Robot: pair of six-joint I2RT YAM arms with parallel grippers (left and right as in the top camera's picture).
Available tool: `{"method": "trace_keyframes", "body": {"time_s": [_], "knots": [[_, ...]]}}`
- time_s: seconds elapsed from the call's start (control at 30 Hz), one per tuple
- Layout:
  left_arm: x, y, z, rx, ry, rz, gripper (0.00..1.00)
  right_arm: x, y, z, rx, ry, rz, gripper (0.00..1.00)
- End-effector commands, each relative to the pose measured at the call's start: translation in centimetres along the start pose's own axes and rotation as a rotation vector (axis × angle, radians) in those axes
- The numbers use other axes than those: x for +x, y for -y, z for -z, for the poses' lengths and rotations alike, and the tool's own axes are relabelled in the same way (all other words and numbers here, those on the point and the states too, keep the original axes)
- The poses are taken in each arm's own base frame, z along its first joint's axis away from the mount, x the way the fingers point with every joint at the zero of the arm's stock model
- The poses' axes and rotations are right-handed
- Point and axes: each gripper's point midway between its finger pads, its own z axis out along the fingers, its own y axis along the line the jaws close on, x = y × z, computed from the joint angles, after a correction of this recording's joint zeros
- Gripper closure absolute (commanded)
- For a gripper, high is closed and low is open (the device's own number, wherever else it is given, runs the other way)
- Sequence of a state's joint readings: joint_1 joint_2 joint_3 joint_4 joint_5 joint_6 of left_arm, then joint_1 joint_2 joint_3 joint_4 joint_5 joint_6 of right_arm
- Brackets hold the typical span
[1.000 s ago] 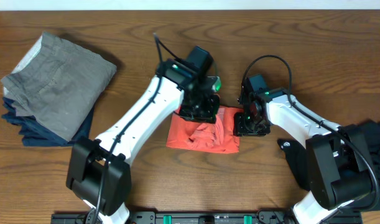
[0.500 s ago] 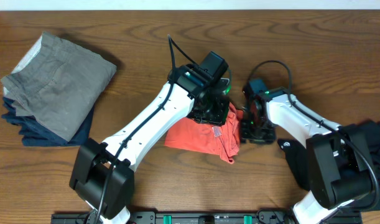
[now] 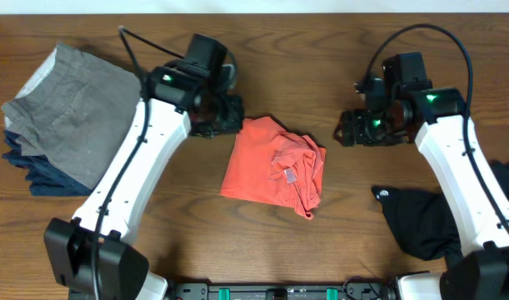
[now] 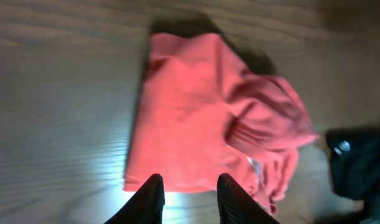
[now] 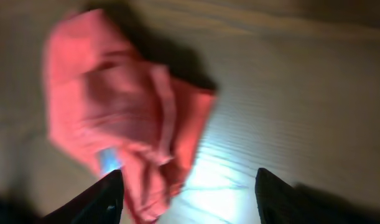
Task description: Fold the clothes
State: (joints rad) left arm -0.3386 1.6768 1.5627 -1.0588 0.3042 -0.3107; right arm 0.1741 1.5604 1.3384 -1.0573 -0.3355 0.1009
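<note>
Grey folded garment (image 3: pixel 75 108) lay at the far left of the table (image 3: pixel 321 50), stacked on navy garments (image 3: pixel 39 173); neither was part of the job. My left gripper (image 3: pixel 225 117) hung just beside the upper-left corner of the coral-red T-shirt (image 3: pixel 266 162), its jaws moderately parted and holding nothing. The T-shirt sat at table centre between the 2 grippers, touching neither. Its left half was flat and its right half bunched, with a white label (image 3: pixel 289 177) showing. I judged it light, limp cotton, likely to drape and slide on the wood. I advised pinching all layers at 1 flat edge corner, not the bunched ridge. My right gripper (image 3: pixel 352 132) stood well apart, spread wide and empty. A dark garment (image 3: pixel 421 217) lay at the far right.
</note>
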Motion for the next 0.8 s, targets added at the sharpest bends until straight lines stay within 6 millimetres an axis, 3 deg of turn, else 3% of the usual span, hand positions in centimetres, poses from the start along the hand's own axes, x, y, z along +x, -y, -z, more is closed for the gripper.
{"method": "trace_keyframes", "body": {"time_s": [0.0, 0.17, 0.3, 0.47, 0.57, 0.63, 0.77], "knots": [[0.3, -3.0, -1.8, -0.068, -0.049, 0.062, 0.69, 1.9, -3.8, -2.2, -0.113, -0.090, 0.179, 0.34], [1.4, -5.0, -4.6, -0.104, -0.136, 0.107, 0.69, 3.6, -5.3, -5.8, -0.028, -0.163, 0.296, 0.32], [2.3, -5.1, -6.6, -0.117, -0.201, 0.107, 0.69, 4.7, -6.1, -8.7, 0.001, -0.197, 0.358, 0.32], [3.2, -4.5, -8.9, -0.130, -0.257, 0.076, 0.69, 3.9, -1.3, -10.7, 0.341, -0.162, 0.179, 0.34], [3.6, -4.0, -10.7, -0.137, -0.285, 0.053, 0.69, 3.3, 1.5, -10.1, 0.503, -0.104, 0.007, 0.53], [3.9, -3.9, -11.8, -0.142, -0.304, 0.043, 0.69, 3.2, 2.8, -9.4, 0.558, -0.072, -0.103, 0.62], [4.7, -3.7, -14.0, -0.153, -0.342, 0.025, 0.70, 2.9, 3.9, -8.9, 0.572, -0.049, -0.190, 0.63]]}}
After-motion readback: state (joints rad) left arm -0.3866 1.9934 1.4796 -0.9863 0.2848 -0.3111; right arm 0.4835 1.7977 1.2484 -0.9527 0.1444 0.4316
